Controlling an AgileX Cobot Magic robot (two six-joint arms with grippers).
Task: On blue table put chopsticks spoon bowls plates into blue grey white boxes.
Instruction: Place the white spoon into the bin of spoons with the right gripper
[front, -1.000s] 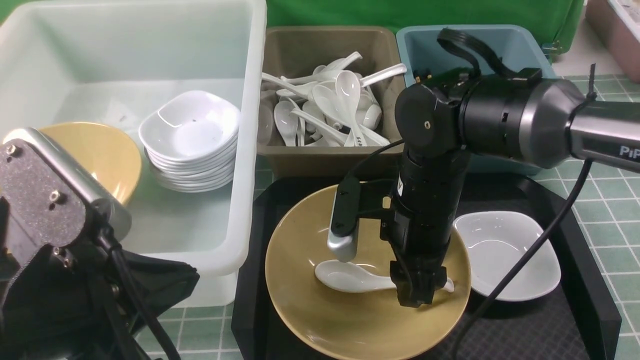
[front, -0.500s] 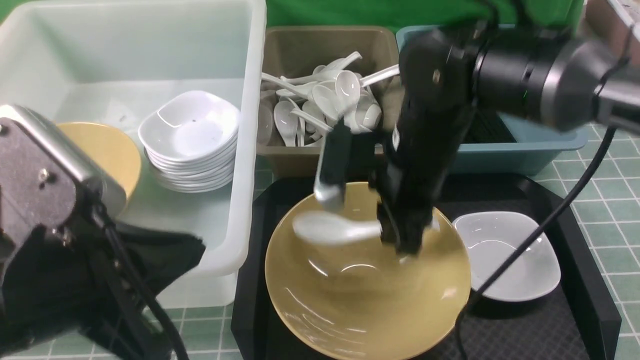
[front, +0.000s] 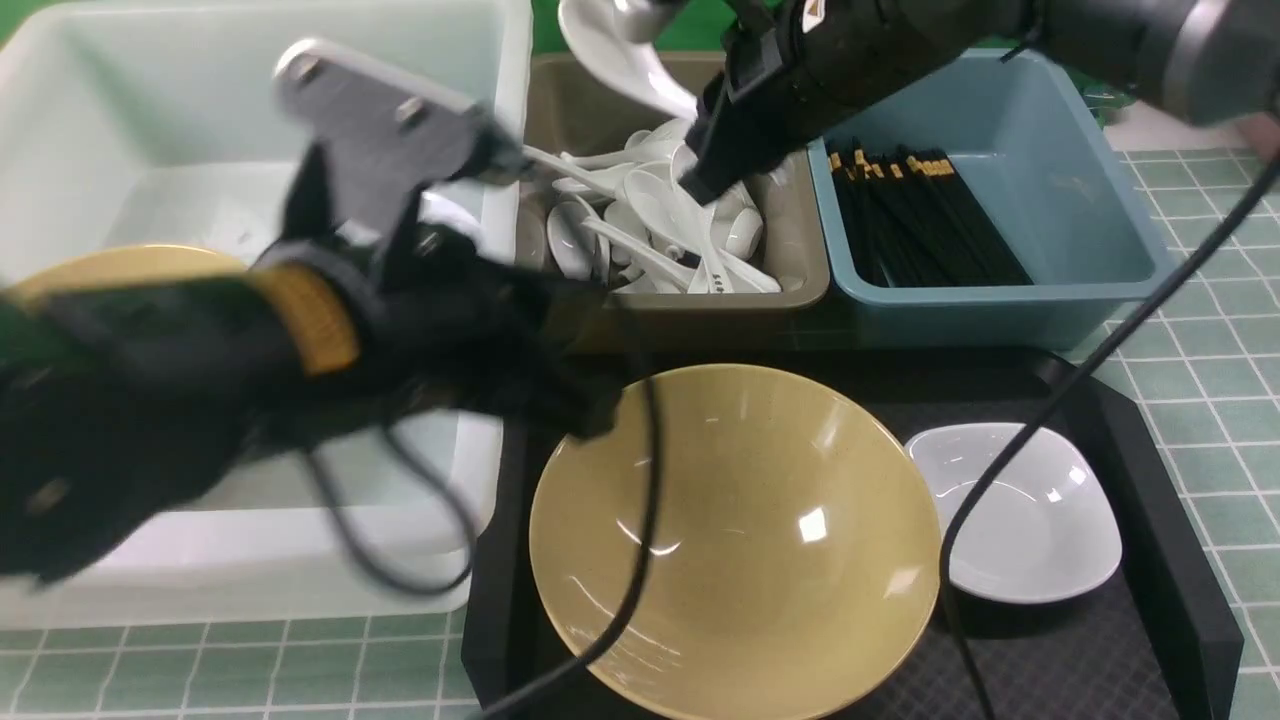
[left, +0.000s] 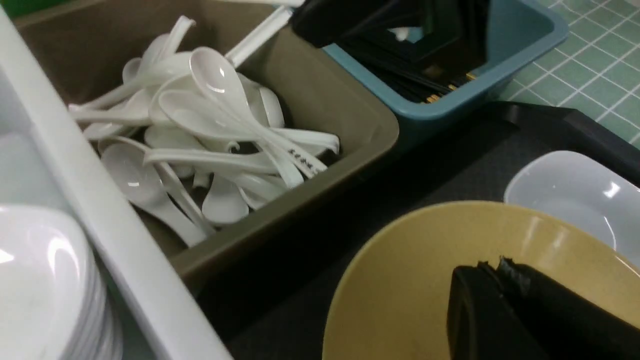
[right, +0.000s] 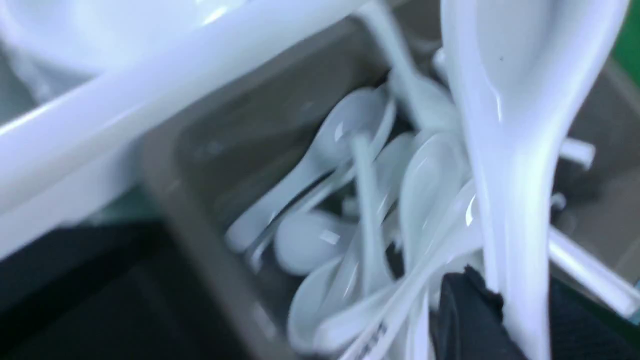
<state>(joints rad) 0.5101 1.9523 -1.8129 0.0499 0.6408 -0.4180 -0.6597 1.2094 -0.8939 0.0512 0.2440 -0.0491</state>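
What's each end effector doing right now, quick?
Left end effector: closed, empty, over the tan bowl.
Right end effector: closed on a white spoon, above the grey box.

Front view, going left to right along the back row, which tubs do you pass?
Large translucent white plastic tub → grey-brown plastic tub of glossy white soup spoons → blue rectangular plastic tub of black chopsticks.
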